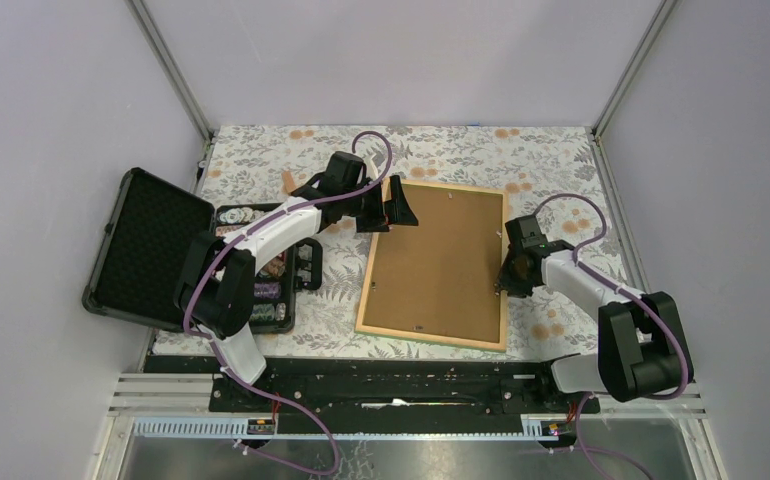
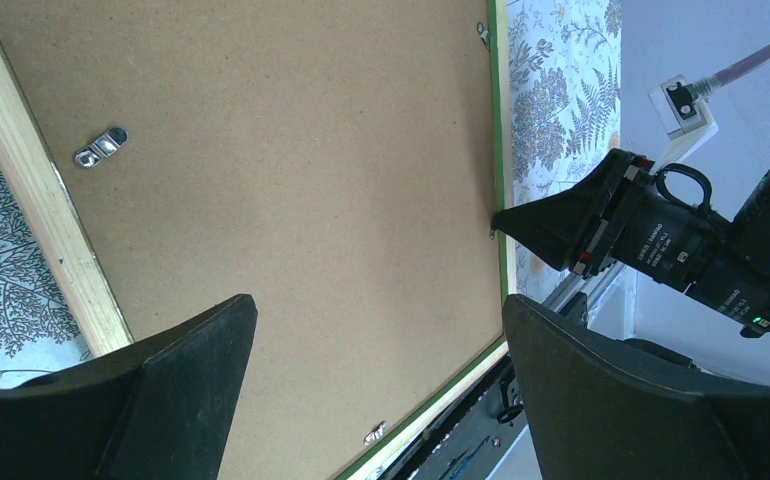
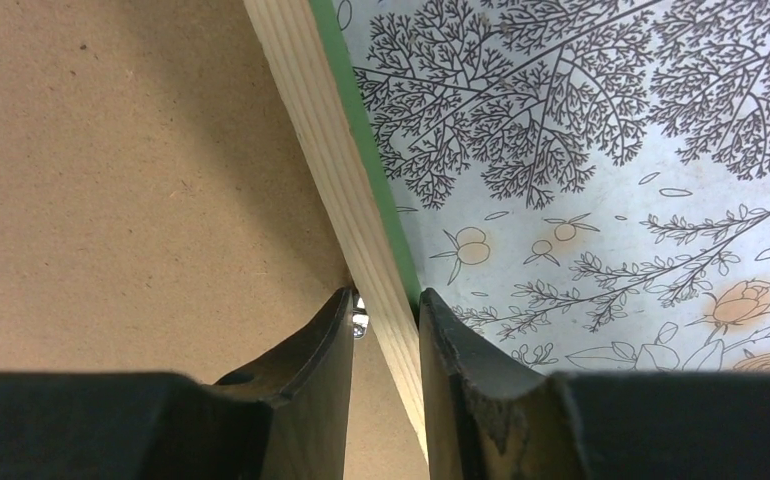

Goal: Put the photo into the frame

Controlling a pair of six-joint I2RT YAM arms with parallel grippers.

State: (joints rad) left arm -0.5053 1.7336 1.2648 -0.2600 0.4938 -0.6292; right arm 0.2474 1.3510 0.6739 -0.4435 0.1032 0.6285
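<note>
While both arms reach in from the six o'clock edge, the items stand as follows.

Item one: the frame (image 1: 431, 337), lying face down at the centre of the floral tablecloth (image 1: 461, 150). Its light wood back is upward and a thin green edge shows along its rim. The long sides run roughly twelve to six, slightly tilted.

Item two: brown backing board (image 1: 441, 260), seated inside the frame's back, with small metal clips (image 2: 101, 148) near its border.

Item three: right gripper (image 1: 507, 282), at the frame's three o'clock rail. Its jaws are narrow and pinch that wooden rail, one finger on the board side and the other on the cloth side.

Item four: left gripper (image 1: 391, 208), hovering over the frame's eleven o'clock corner. Its jaws are spread wide and hold nothing.

Item five: black case (image 1: 146, 250), open at the table's nine o'clock with its lid thrown outward. Poker chips (image 1: 261, 275) sit in rows in its tray, just beside the left arm.
</note>
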